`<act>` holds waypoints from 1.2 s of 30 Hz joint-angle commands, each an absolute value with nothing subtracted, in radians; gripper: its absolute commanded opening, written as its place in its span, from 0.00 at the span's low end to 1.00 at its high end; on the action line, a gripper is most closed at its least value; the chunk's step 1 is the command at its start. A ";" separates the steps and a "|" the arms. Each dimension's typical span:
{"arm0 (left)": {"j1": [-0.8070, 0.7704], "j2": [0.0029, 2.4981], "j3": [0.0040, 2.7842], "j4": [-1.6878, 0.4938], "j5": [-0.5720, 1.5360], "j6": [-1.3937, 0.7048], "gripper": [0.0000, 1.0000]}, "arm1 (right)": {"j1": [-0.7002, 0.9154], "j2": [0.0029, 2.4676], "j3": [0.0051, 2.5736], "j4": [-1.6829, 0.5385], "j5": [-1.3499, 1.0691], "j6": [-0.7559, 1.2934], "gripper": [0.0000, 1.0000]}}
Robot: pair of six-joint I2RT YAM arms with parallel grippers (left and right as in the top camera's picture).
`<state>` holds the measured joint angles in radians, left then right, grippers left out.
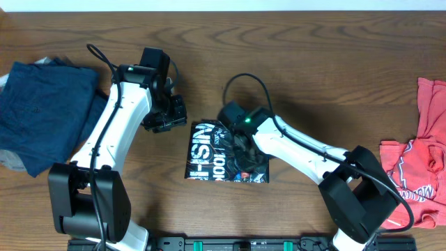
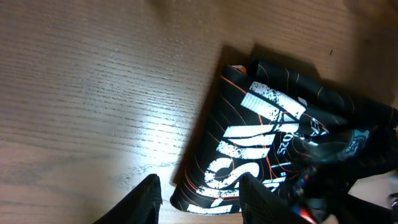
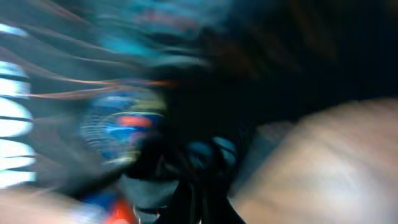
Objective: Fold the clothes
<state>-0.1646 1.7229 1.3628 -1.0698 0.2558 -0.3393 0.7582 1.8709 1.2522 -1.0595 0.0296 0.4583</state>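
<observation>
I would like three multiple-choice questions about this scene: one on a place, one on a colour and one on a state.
1. Where does the red T-shirt lie on the table?
A) at the right side
B) in the middle
C) at the left edge

2. What colour is the big lettering on the black shirt?
A) yellow
B) white
C) green

3. How do the fingers of the left gripper stand?
A) shut on the shirt
B) shut on nothing
C) open, empty

Answers:
1 A: the overhead view shows it by the right edge.
2 B: the letters are white in two views.
3 C: the left wrist view shows the fingers apart and holding nothing.
</observation>
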 commanded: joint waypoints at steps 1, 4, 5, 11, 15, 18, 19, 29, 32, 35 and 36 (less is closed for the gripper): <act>-0.163 1.731 1.358 -1.073 0.253 -0.334 0.42 | 0.742 1.883 1.247 -1.139 0.206 0.662 0.01; -0.163 1.731 1.358 -1.073 0.253 -0.334 0.42 | 0.729 1.883 1.247 -1.201 0.220 0.704 0.16; -0.163 1.731 1.358 -1.073 0.253 -0.334 0.42 | 0.727 1.883 1.247 -1.208 0.212 0.703 0.20; -0.163 1.731 1.358 -1.078 0.254 -0.334 0.43 | 0.727 1.883 1.247 -1.235 0.194 0.704 0.31; -0.163 1.731 1.358 -1.079 0.255 -0.334 0.43 | 0.709 1.853 1.255 -1.229 0.190 0.710 0.29; -0.173 1.731 1.358 -1.058 0.274 -0.318 0.44 | 0.700 1.801 1.266 -1.168 0.163 0.662 0.28; -0.177 1.731 1.358 -1.042 0.297 -0.295 0.45 | 0.701 1.784 1.266 -1.129 0.142 0.614 0.28; -0.300 1.765 1.358 -0.822 0.340 -0.141 0.52 | 0.712 1.760 1.231 -0.988 -0.018 0.463 0.40; -0.326 1.805 1.358 -0.789 0.328 -0.127 0.52 | 0.722 1.760 1.195 -0.984 -0.024 0.464 0.39; -0.333 1.858 1.358 -0.787 0.321 -0.128 0.52 | 0.723 1.760 1.146 -0.979 -0.024 0.478 0.39; -0.333 1.876 1.358 -0.792 0.321 -0.128 0.52 | 0.723 1.760 1.127 -0.973 -0.023 0.478 0.39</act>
